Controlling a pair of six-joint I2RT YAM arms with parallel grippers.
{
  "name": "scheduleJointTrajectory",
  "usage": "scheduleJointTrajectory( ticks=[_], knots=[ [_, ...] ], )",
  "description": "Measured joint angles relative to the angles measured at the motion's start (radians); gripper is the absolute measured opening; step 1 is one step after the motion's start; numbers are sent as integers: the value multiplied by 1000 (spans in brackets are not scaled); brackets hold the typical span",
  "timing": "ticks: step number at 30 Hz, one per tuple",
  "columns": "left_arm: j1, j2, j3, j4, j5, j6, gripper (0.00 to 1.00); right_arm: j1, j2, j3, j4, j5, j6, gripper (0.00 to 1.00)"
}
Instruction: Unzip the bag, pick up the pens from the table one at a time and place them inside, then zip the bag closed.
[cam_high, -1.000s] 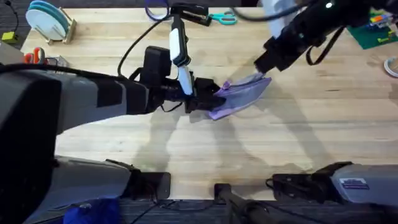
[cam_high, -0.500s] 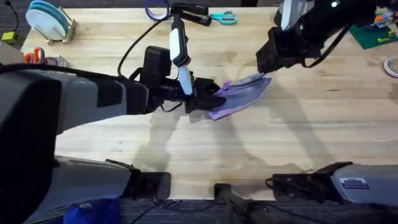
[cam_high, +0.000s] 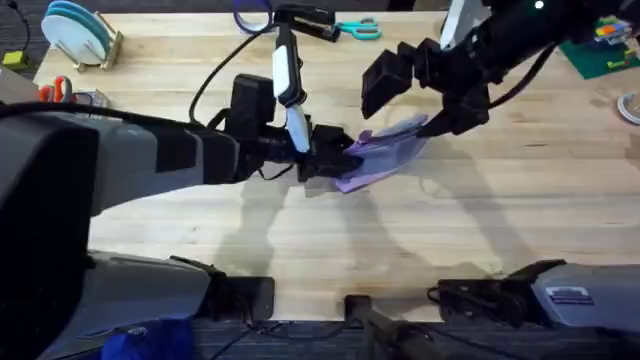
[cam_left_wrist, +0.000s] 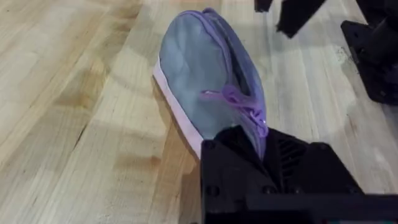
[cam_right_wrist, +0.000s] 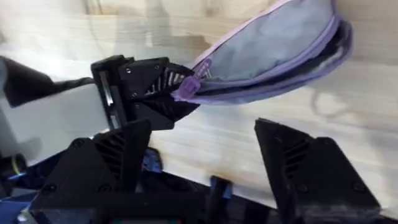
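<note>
The lavender bag (cam_high: 388, 148) lies on the table (cam_high: 300, 240) near the middle, its left end lifted. My left gripper (cam_high: 340, 160) is shut on that end, just behind the zipper pull (cam_left_wrist: 239, 102); the left wrist view shows the bag (cam_left_wrist: 202, 65) stretching away from the left gripper (cam_left_wrist: 249, 140). My right gripper (cam_high: 415, 100) hovers open above the bag's right half, touching nothing. In the right wrist view the right gripper (cam_right_wrist: 204, 127) has wide-spread fingers, and the bag (cam_right_wrist: 280, 40) shows a dark gap along its zipper. The pens are out of view.
Teal-handled scissors (cam_high: 358, 28) lie at the table's far edge. A rack of blue plates (cam_high: 78, 30) stands at the far left, and a green board (cam_high: 600, 52) sits at the far right. A roll of tape (cam_high: 630, 105) lies at the right edge.
The right gripper has come off the bag's right end, swung left above the bag and opened. The left gripper and the bag have stayed put.
</note>
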Motion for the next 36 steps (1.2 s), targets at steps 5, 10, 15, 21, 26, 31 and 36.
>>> scheduleJointTrajectory(
  ticks=[5,10,15,21,26,31,36],
  knots=[
    [0,0,0,0,0,0,42,0,0,0,1,-40,111,996],
    [0,0,0,0,0,0,42,1,0,0,32,-79,160,996],
    [0,0,0,0,0,0,42,9,0,0,38,-83,204,996],
    [0,0,0,0,0,0,42,52,0,0,38,-25,291,996],
    [0,0,0,0,0,0,42,124,0,6,34,61,363,996],
    [0,0,0,0,0,0,42,194,0,37,26,160,432,996],
    [0,0,0,0,0,0,42,242,0,48,26,253,495,995]
  ],
)
